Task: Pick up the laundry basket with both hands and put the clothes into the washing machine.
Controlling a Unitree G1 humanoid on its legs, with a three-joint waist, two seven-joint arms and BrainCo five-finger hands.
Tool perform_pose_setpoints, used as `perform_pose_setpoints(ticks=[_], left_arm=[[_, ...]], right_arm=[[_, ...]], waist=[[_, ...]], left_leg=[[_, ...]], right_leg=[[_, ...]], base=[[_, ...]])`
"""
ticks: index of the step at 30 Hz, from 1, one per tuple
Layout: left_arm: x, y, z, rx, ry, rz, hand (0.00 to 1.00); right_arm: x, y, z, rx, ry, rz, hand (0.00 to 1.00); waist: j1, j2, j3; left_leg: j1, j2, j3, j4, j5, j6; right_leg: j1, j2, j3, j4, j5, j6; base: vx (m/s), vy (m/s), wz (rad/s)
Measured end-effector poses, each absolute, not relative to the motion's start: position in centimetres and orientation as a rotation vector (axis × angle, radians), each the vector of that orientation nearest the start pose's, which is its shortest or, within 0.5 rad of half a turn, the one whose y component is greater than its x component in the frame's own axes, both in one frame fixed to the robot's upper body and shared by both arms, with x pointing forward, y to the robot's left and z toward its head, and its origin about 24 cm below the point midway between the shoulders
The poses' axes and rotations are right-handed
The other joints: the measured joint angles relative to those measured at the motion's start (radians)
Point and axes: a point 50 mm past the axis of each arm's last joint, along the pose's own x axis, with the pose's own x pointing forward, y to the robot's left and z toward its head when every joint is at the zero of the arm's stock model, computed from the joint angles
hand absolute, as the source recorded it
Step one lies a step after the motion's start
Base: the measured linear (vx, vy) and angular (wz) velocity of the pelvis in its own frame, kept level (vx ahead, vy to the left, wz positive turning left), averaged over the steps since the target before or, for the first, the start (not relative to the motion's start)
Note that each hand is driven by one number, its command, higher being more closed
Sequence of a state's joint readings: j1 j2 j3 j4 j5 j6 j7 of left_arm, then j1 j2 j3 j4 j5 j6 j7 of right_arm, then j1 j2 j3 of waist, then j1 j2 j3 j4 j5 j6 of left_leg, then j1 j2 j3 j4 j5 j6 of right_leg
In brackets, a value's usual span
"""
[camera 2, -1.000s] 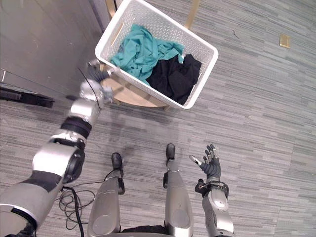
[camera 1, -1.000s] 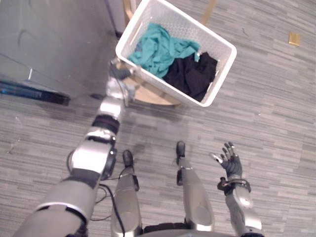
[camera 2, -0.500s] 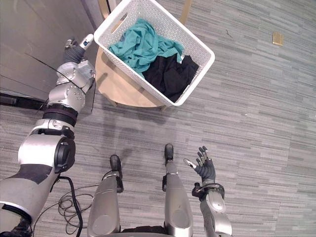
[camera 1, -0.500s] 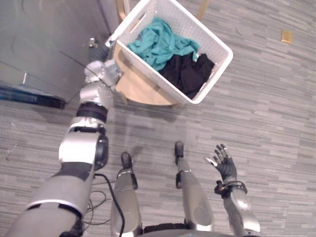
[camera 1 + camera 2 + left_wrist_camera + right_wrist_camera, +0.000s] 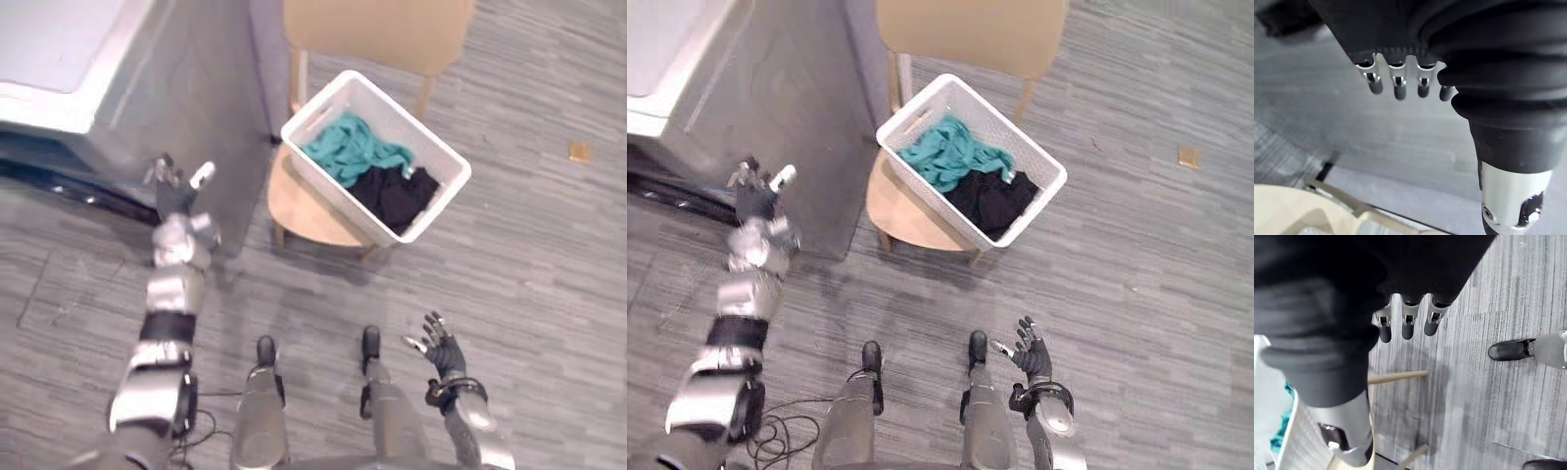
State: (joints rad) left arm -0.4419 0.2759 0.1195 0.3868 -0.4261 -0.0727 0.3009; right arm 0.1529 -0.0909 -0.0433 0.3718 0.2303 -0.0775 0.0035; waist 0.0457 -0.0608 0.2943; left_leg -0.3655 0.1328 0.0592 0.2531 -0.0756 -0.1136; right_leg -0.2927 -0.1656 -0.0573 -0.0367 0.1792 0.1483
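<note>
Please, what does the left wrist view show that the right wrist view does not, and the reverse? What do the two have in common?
Left wrist view: the left hand, fingers straight, before the grey wall of the washing machine. Right wrist view: the right hand, and past it the wooden chair legs, the white basket and some teal cloth in it. Both: an open hand that holds nothing, and the grey striped floor.

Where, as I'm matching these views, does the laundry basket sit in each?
Left eye view: laundry basket upper centre, on the wooden chair.
Right eye view: upper centre, on that chair.
Left wrist view: faces a grey panel.
Right wrist view: its mesh wall by the chair legs.
Landmark: the chair.
</note>
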Motion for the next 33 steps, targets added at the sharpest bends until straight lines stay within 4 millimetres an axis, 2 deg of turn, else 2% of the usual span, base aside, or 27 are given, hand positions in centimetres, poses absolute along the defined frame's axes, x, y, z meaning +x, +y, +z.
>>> perform_pose_setpoints(ticks=[2,4,5,6,8,13,14,17,19,24,25,29,33], left_arm=[[31.7,22.4,7.6,-0.229,-0.077,0.391,0.0],[30.4,21.2,5.0,-0.202,0.005,0.368,0.0],[30.1,20.7,4.4,-0.195,0.025,0.351,0.0],[29.7,19.9,3.8,-0.179,0.039,0.317,0.0],[29.1,19.6,3.8,-0.167,0.03,0.303,0.0],[27.2,19.7,2.5,-0.153,0.067,0.276,0.0],[26.7,19.6,2.1,-0.151,0.081,0.265,0.0],[26.3,19.0,2.1,-0.151,0.077,0.216,0.0],[26.1,18.7,2.6,-0.163,0.055,0.189,0.0],[24.6,18.7,2.3,-0.186,0.059,0.169,0.0],[24.3,18.7,2.4,-0.188,0.057,0.157,0.0],[23.9,18.8,2.7,-0.208,0.044,0.151,0.0],[24.0,18.7,3.3,-0.21,0.018,0.132,0.0]], right_arm=[[19.9,-19.5,-6.6,0.118,0.44,-0.149,0.0],[21.4,-20.0,-6.8,0.091,0.454,-0.153,0.0],[21.9,-20.5,-6.7,0.086,0.456,-0.171,0.0],[22.7,-21.8,-6.6,0.069,0.461,-0.217,0.0],[23.3,-23.2,-6.2,0.051,0.459,-0.262,0.0],[24.3,-27.6,-5.0,0.034,0.45,-0.4,0.0],[24.9,-28.6,-4.4,0.023,0.443,-0.421,0.0],[26.2,-31.5,-2.4,-0.028,0.429,-0.472,0.0],[27.1,-32.7,-1.2,-0.047,0.423,-0.496,0.0],[30.1,-34.4,2.7,-0.046,0.365,-0.529,0.0],[30.4,-35.1,3.7,-0.042,0.352,-0.544,0.0],[31.2,-36.9,6.4,-0.049,0.321,-0.565,0.0],[30.9,-37.5,6.5,-0.041,0.377,-0.474,0.0]], waist=[[0.009,0.009,-0.004],[0.037,0.013,-0.005],[0.043,0.018,-0.004],[0.047,0.027,-0.001],[0.051,0.031,0.0],[0.057,0.066,0.02],[0.058,0.073,0.024],[0.074,0.098,0.063],[0.079,0.106,0.084],[0.086,0.114,0.105],[0.096,0.116,0.109],[0.114,0.109,0.118],[0.133,0.091,0.129]], left_leg=[[-0.006,-0.012,-0.021,-0.012,0.014,0.004],[-0.011,-0.02,-0.04,-0.011,0.019,0.005],[-0.016,-0.025,-0.056,-0.012,0.024,0.006],[-0.024,-0.036,-0.084,-0.023,0.039,0.01],[-0.025,-0.049,-0.103,-0.048,0.058,0.011],[-0.026,-0.075,-0.134,-0.089,0.081,0.02],[-0.029,-0.079,-0.135,-0.098,0.091,0.017],[-0.043,-0.082,-0.138,-0.096,0.103,0.02],[-0.045,-0.081,-0.142,-0.099,0.114,0.023],[-0.058,-0.079,-0.14,-0.103,0.116,0.022],[-0.058,-0.078,-0.137,-0.108,0.117,0.021],[-0.059,-0.071,-0.136,-0.117,0.118,0.02],[-0.063,-0.058,-0.136,-0.136,0.122,0.013]], right_leg=[[0.007,-0.009,-0.028,0.0,-0.003,0.001],[0.015,-0.014,-0.045,0.003,-0.006,0.003],[0.017,-0.017,-0.059,0.009,-0.013,0.005],[0.016,-0.027,-0.086,0.027,-0.022,0.005],[0.01,-0.039,-0.107,0.048,-0.038,0.009],[0.001,-0.066,-0.135,0.088,-0.067,0.022],[-0.01,-0.071,-0.133,0.093,-0.068,0.022],[-0.028,-0.074,-0.134,0.113,-0.07,0.021],[-0.035,-0.075,-0.139,0.125,-0.069,0.02],[-0.058,-0.074,-0.137,0.139,-0.073,0.017],[-0.061,-0.074,-0.136,0.139,-0.074,0.016],[-0.063,-0.068,-0.138,0.136,-0.076,0.012],[-0.075,-0.055,-0.139,0.133,-0.079,0.007]], base=[[-0.02,0.03,0.45],[-0.04,0.03,0.37],[-0.07,0.033,0.57],[-0.07,0.032,0.53],[-0.07,0.028,0.52],[-0.04,0.031,0.28],[-0.01,0.02,0.06],[-0.01,0.007,0.03],[0.01,-0.017,0.07],[0.01,-0.011,0.01],[0.03,-0.035,-0.02],[0.02,-0.029,0.0],[0.04,-0.055,-0.03]])
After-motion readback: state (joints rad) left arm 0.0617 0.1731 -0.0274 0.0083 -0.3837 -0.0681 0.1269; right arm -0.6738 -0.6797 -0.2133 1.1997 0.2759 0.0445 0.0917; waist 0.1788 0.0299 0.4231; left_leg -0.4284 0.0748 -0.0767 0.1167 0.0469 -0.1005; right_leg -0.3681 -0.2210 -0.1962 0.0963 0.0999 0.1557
